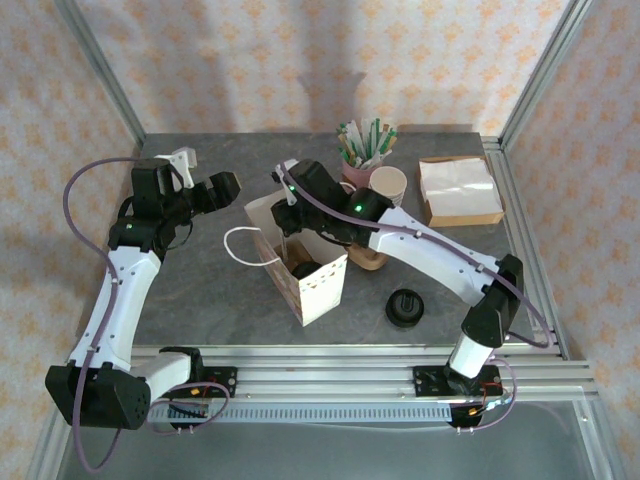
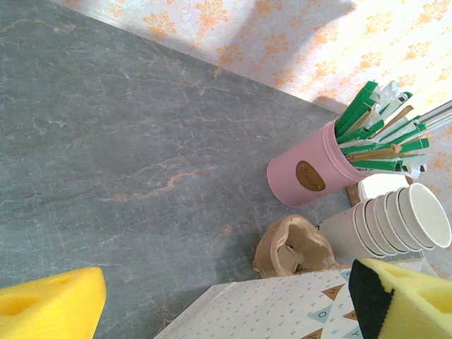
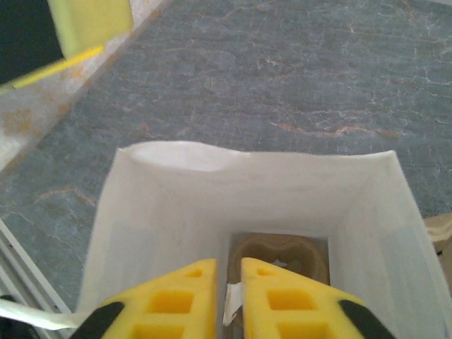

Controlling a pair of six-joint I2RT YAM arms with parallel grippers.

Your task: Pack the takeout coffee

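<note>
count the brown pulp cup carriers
2. One carrier lies at the bottom of the paper bag; the other carrier sits on the table beside it, by the cream cups. Others may be hidden.

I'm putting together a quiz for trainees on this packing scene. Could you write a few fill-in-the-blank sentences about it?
1. The takeout coffee stands in the ___, inside the paper bag.
2. The right gripper hangs above the open ___.
3. The holder of the green sticks is coloured ___.
4. The left gripper is ___, with nothing between its fingers.

Missing words: carrier; bag; pink; open.
</note>
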